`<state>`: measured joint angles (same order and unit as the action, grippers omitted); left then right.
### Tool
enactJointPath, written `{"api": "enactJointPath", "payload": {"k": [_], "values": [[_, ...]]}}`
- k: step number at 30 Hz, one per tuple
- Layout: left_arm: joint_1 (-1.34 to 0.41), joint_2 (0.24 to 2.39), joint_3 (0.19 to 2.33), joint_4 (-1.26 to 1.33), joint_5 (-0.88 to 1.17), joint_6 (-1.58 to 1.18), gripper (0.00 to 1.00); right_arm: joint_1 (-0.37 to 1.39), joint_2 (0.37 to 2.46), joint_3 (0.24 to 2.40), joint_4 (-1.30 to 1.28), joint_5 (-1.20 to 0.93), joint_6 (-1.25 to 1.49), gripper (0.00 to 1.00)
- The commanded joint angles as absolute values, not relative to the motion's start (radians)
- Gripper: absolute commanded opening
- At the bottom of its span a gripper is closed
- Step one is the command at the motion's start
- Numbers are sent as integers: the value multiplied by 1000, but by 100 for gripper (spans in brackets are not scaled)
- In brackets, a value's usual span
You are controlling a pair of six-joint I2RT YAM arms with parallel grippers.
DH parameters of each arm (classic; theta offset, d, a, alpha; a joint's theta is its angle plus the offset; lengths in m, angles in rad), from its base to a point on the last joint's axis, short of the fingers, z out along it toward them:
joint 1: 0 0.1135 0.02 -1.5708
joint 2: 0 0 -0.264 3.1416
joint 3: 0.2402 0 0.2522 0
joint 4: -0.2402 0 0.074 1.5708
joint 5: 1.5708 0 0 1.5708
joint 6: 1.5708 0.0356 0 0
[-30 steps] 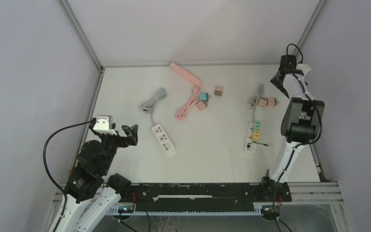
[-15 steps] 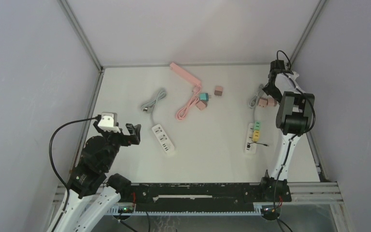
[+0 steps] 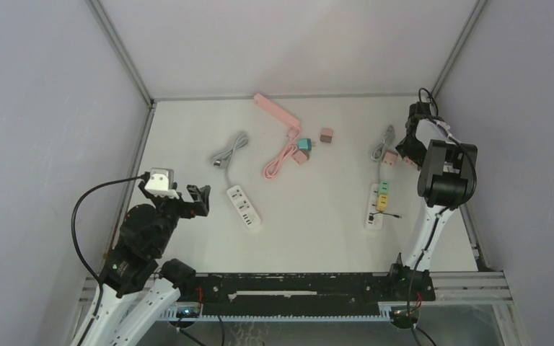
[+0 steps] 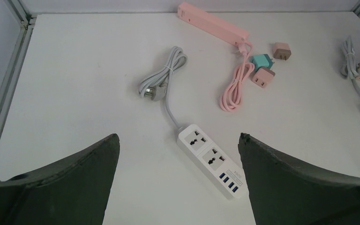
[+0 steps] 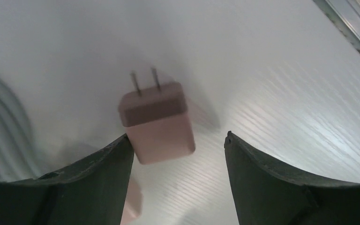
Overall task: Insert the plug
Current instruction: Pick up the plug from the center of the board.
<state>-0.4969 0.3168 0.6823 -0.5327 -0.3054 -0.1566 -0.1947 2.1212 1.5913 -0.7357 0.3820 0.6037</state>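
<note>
the pink plug is not inserted yet. the pink plug [image 5: 157,119] lies flat near the right edge of the table [image 3: 317,231], between the parted fingers of the right gripper [image 5: 177,137], not clamped. the left gripper [image 4: 178,136] hangs wide apart. grasping, carrying and inserting remain.

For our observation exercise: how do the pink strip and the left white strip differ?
The pink strip lies far back with a pink cord; the white strip lies nearer with a grey cord. The white strip shows sockets face up; the pink strip shows none. Both lie flat.
</note>
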Motion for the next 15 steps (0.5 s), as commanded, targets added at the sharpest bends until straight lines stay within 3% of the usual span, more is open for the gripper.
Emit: {"api": "enactJointPath", "payload": {"k": [1,15], "values": [[-491,305,670,-487,-281,-140,100,-233,2001,1492,-701,368,580,77],[-491,318,669,-487,-285,-140,100,-273,2010,1438,-513,168,227,84]]}}
